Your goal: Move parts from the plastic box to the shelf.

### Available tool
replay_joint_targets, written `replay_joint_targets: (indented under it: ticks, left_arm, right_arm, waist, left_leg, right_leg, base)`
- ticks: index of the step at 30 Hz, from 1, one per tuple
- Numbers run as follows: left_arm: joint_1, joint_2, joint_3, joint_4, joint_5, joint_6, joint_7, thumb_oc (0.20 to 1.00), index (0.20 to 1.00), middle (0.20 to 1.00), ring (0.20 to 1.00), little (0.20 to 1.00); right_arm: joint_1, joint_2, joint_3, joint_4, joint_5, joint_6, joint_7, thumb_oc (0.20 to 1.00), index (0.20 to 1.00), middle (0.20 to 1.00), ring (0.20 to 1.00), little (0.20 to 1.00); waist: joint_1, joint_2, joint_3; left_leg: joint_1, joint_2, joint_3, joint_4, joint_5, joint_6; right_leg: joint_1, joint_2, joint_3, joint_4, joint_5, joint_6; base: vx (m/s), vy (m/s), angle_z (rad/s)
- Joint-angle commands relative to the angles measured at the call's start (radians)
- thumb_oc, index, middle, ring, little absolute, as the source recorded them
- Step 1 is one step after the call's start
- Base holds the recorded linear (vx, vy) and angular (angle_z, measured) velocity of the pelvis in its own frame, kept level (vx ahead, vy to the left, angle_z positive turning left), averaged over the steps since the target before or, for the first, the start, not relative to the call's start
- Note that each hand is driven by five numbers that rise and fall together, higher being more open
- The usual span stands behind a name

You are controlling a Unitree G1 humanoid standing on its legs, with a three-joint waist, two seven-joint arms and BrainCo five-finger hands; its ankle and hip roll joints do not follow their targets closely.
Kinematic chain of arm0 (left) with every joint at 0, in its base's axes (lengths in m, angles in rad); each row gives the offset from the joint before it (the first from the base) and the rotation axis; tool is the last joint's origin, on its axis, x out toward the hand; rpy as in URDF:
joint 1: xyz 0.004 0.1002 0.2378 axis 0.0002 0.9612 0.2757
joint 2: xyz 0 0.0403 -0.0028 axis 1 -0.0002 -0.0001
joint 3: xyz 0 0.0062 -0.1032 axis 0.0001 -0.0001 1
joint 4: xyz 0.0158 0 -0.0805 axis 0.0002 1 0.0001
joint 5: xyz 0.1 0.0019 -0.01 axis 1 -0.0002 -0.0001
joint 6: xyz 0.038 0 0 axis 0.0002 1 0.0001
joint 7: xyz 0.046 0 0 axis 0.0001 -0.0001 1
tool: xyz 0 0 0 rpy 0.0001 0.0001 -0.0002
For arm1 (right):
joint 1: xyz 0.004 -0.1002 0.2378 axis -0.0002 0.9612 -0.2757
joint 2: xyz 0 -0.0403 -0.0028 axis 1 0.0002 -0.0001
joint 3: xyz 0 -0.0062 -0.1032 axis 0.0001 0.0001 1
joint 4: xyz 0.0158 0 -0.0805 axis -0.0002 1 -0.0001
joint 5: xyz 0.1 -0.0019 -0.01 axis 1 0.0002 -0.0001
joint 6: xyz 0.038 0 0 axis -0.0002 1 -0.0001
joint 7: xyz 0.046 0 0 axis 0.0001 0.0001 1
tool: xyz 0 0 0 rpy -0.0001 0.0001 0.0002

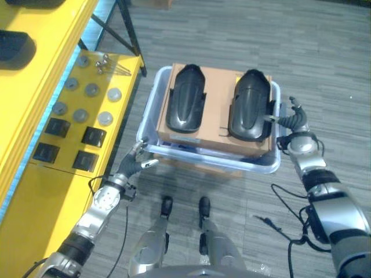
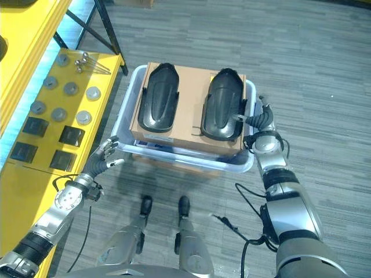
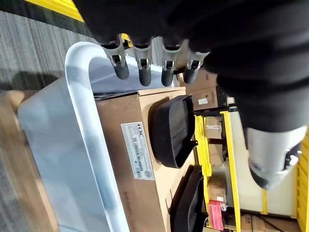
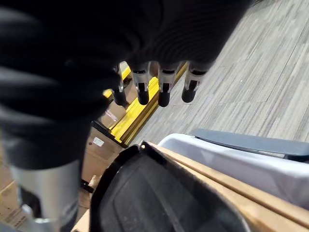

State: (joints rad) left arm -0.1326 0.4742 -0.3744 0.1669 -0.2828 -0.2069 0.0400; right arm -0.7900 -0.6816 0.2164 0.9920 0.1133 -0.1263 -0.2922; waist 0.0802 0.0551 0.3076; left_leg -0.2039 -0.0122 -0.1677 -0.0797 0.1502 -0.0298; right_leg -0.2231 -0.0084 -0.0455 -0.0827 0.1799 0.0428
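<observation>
Two black moulded parts (image 1: 185, 99) (image 1: 250, 105) lie on a cardboard box in the plastic box (image 1: 152, 101), frame centre; they look rigid, light and smooth, best gripped along the long edges. Left hand (image 1: 138, 160) and right hand (image 1: 291, 117) flank the box, fingers straight, empty

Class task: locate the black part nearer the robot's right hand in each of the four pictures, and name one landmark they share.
Left eye view: black part lies on the cardboard, upper right of centre.
Right eye view, just right of centre.
Left wrist view, bottom edge, partly cut off.
Right wrist view, lower foreground, close up.
Shared landmark: the plastic box rim.
</observation>
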Motion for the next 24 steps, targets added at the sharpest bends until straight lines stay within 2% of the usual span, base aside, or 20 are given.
replay_joint_targets:
  ticks: [1, 5, 10, 13, 17, 18, 19, 24]
  left_arm:
    - [-0.037, 0.029, -0.016, -0.049, -0.034, -0.072, 0.016, 1.0, 1.0, 1.0, 1.0, 1.0]
    - [-0.053, 0.04, -0.047, -0.039, -0.033, -0.081, 0.027, 1.0, 1.0, 1.0, 1.0, 1.0]
    - [-0.061, 0.04, -0.046, -0.033, -0.034, -0.085, 0.038, 1.0, 1.0, 1.0, 1.0, 1.0]
    - [-0.075, 0.034, -0.056, -0.031, -0.033, -0.09, 0.026, 1.0, 1.0, 1.0, 1.0, 1.0]
    - [-0.083, 0.023, -0.063, -0.021, -0.028, -0.088, 0.019, 1.0, 1.0, 1.0, 1.0, 1.0]
    - [-0.089, 0.018, -0.065, -0.017, -0.025, -0.085, 0.013, 1.0, 1.0, 1.0, 1.0, 1.0]
    - [-0.092, 0.014, -0.066, -0.014, -0.024, -0.085, 0.012, 1.0, 1.0, 1.0, 1.0, 1.0]
    - [-0.104, 0.007, -0.073, -0.011, -0.025, -0.077, 0.009, 1.0, 1.0, 1.0, 1.0, 1.0]
  right_arm:
    - [-0.049, -0.07, 0.053, 0.007, 0.033, -0.026, -0.046, 1.0, 1.0, 1.0, 1.0, 1.0]
    - [-0.17, -0.11, 0.117, 0.15, 0.066, -0.018, -0.04, 1.0, 1.0, 1.0, 1.0, 1.0]
    - [-0.222, -0.116, 0.159, 0.218, 0.078, -0.01, -0.017, 1.0, 1.0, 1.0, 1.0, 1.0]
    - [-0.248, -0.125, 0.202, 0.32, 0.133, 0.011, 0.091, 1.0, 1.0, 1.0, 1.0, 1.0]
    - [-0.237, -0.124, 0.205, 0.344, 0.149, 0.02, 0.131, 1.0, 1.0, 1.0, 1.0, 1.0]
    - [-0.224, -0.118, 0.2, 0.364, 0.159, 0.027, 0.148, 0.41, 0.41, 0.41, 0.41, 0.41]
    - [-0.213, -0.112, 0.194, 0.371, 0.163, 0.031, 0.155, 0.2, 0.2, 0.2, 0.2, 0.2]
    - [-0.186, -0.084, 0.173, 0.431, 0.132, 0.053, 0.141, 0.2, 0.2, 0.2, 0.2, 0.2]
  waist:
    - [0.005, -0.029, -0.039]
    - [0.024, -0.013, -0.01]
    - [0.034, -0.002, 0.002]
    - [0.056, 0.014, 0.016]
    - [0.064, 0.023, 0.02]
    - [0.069, 0.03, 0.024]
    - [0.069, 0.034, 0.023]
    - [0.073, 0.04, 0.023]
  left_leg:
    - [0.035, 0.004, -0.058, -0.008, -0.148, -0.001]
    - [-0.006, -0.002, -0.057, -0.008, -0.131, -0.009]
    - [-0.028, -0.003, -0.063, -0.008, -0.123, -0.012]
    - [-0.056, -0.01, -0.075, -0.008, -0.11, -0.017]
    - [-0.068, -0.012, -0.078, -0.008, -0.105, -0.023]
    - [-0.074, -0.015, -0.079, -0.008, -0.103, -0.025]
    - [-0.076, -0.016, -0.081, -0.008, -0.103, -0.026]
    - [-0.075, -0.015, -0.083, -0.008, -0.103, -0.03]
  right_leg:
    - [0.04, -0.045, 0.112, -0.005, -0.12, 0.064]
    - [0.001, -0.04, 0.103, -0.005, -0.114, 0.066]
    - [-0.02, -0.038, 0.099, -0.005, -0.11, 0.067]
    - [-0.043, -0.036, 0.09, -0.005, -0.109, 0.068]
    - [-0.053, -0.037, 0.085, -0.005, -0.11, 0.067]
    - [-0.056, -0.039, 0.077, -0.005, -0.111, 0.066]
    - [-0.057, -0.039, 0.073, -0.005, -0.112, 0.066]
    - [-0.049, -0.04, 0.063, -0.005, -0.118, 0.066]
  base:
    - [0.0, 0.0, 0.0]
    - [0.0, 0.0, 0.01]
    - [0.0, -0.005, 0.03]
    - [-0.01, -0.012, 0.12]
    - [0.0, -0.011, 0.05]
    - [0.0, -0.013, 0.05]
    - [0.0, -0.019, 0.03]
    - [0.01, -0.004, 0.11]
